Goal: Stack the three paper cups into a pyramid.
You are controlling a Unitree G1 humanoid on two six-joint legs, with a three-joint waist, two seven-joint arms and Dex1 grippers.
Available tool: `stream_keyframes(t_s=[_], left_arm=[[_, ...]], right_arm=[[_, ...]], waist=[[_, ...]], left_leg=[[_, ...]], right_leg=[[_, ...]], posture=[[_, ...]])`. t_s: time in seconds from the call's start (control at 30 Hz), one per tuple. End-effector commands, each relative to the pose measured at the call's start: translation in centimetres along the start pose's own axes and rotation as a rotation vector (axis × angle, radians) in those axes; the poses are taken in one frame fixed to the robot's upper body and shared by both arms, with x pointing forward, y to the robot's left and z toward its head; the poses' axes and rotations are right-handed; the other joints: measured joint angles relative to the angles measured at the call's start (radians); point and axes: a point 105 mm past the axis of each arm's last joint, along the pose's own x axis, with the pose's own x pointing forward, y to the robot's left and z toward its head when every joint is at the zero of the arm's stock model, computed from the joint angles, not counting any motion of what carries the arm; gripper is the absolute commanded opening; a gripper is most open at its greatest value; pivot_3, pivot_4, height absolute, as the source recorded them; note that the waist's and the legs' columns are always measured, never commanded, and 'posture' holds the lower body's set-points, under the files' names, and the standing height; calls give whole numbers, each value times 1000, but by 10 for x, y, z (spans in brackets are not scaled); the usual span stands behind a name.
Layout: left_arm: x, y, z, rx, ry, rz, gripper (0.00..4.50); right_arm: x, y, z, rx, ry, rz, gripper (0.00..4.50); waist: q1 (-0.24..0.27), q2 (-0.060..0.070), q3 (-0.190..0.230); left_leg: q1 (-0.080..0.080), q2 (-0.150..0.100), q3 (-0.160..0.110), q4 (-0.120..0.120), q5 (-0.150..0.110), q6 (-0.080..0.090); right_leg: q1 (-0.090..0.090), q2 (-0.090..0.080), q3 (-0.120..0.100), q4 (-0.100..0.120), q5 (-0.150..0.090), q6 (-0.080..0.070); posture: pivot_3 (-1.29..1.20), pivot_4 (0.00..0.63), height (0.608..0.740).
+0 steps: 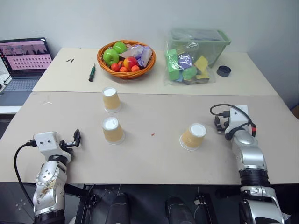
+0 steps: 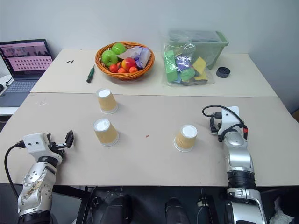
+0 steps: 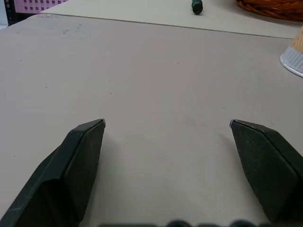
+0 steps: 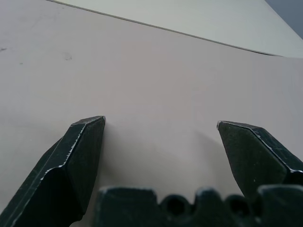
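Three paper cups stand mouth down on the near table, white bases up and all apart. One cup [image 1: 111,99] is at the back left, a second [image 1: 113,129] sits just in front of it, and the third [image 1: 193,136] stands alone to the right. My left gripper [image 1: 77,138] hovers near the left front edge, left of the second cup, open over bare table [image 3: 166,124]; a cup's rim [image 3: 292,56] shows at the edge of the left wrist view. My right gripper [image 4: 161,122] is open over bare table, right of the third cup.
On the far table are a wicker basket [image 1: 126,58] of fruit, a green bin [image 1: 201,44] with a bag of coloured blocks [image 1: 187,67], a black cap [image 1: 224,71] and a green screwdriver [image 1: 92,72]. A laptop [image 1: 23,65] sits at far left.
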Motion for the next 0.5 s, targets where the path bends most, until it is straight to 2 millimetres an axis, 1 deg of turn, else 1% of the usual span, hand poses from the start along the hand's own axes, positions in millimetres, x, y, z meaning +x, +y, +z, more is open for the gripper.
stream_keyframes(t_s=[0.03,0.07,0.1,0.13,0.2,0.23,0.27,0.3,0.33,0.37,0.4,0.43,0.47,0.5], left_arm=[[6,-15,16,18,-48,-66,4500],[9,-24,17,17,-45,-106,4500],[11,-30,16,21,-40,-134,4500],[12,-33,16,23,-37,-150,4500],[12,-35,14,24,-28,-164,4500],[12,-35,14,25,-25,-168,4500],[11,-36,13,27,-22,-174,4500],[11,-36,12,29,-19,-179,4500],[10,-36,12,29,-17,-182,4500],[9,-36,11,31,-15,-184,4500],[9,-36,11,34,-12,-186,4500],[8,-36,11,37,-11,-187,4500],[8,-35,10,40,-8,-189,4500],[7,-34,10,44,-6,-191,4500]], right_arm=[[-4,-11,65,185,-196,27,4448],[-17,-3,115,352,-346,160,4448],[-37,6,159,471,-484,326,4448],[-55,12,184,529,-565,446,4448],[-100,25,221,606,-702,736,4448],[-116,29,230,625,-742,833,4448],[-144,35,241,627,-806,992,4448],[-167,40,247,620,-854,1127,4448],[-183,42,249,613,-879,1214,4448],[-199,44,249,604,-904,1303,4448],[-217,49,245,570,-912,1414,4448],[-229,52,242,546,-912,1489,4448],[-236,57,236,509,-883,1546,4448],[-236,72,224,409,-789,1579,4448]], waist=[[0,0,0],[0,1,1],[-3,4,2],[-9,7,5],[-12,9,5],[-12,7,3],[-12,2,0],[-9,-4,-4],[-7,-9,-6],[-5,-10,-7],[-2,-10,-7],[1,-10,-7],[3,-9,-7],[3,-9,-7]], left_leg=[[0,0,0,0,0,0],[0,0,0,0,0,0],[-1,0,0,0,0,0],[-2,0,0,1,1,1],[-3,-1,-1,2,1,2],[-3,0,-3,1,1,2],[-2,0,-4,0,1,2],[-1,0,-5,-2,1,2],[-1,0,-8,-3,0,2],[-1,1,-10,-3,-2,1],[-2,1,-10,-3,-2,1],[-2,1,-10,-2,-2,1],[-2,1,-10,-2,-2,1],[-2,1,-10,-1,-2,1]], right_leg=[[0,0,0,0,0,0],[0,0,0,0,0,0],[-1,0,0,1,0,0],[-3,0,2,2,0,0],[-4,0,1,5,1,1],[-2,1,-1,4,0,0],[-2,1,-3,4,-1,-1],[0,1,-5,3,-3,-2],[2,1,-9,2,-5,-4],[3,1,-11,1,-6,-6],[5,0,-12,0,-6,-6],[5,0,-12,0,-6,-6],[5,-1,-13,0,-6,-6],[5,-1,-12,0,-6,-6]], posture=[[0,150,692],[0,150,692],[0,150,692],[0,150,692],[0,150,692],[0,150,692],[0,150,692],[0,150,692],[0,150,692],[0,150,692],[0,150,692],[0,150,692],[0,150,692],[0,150,692]])
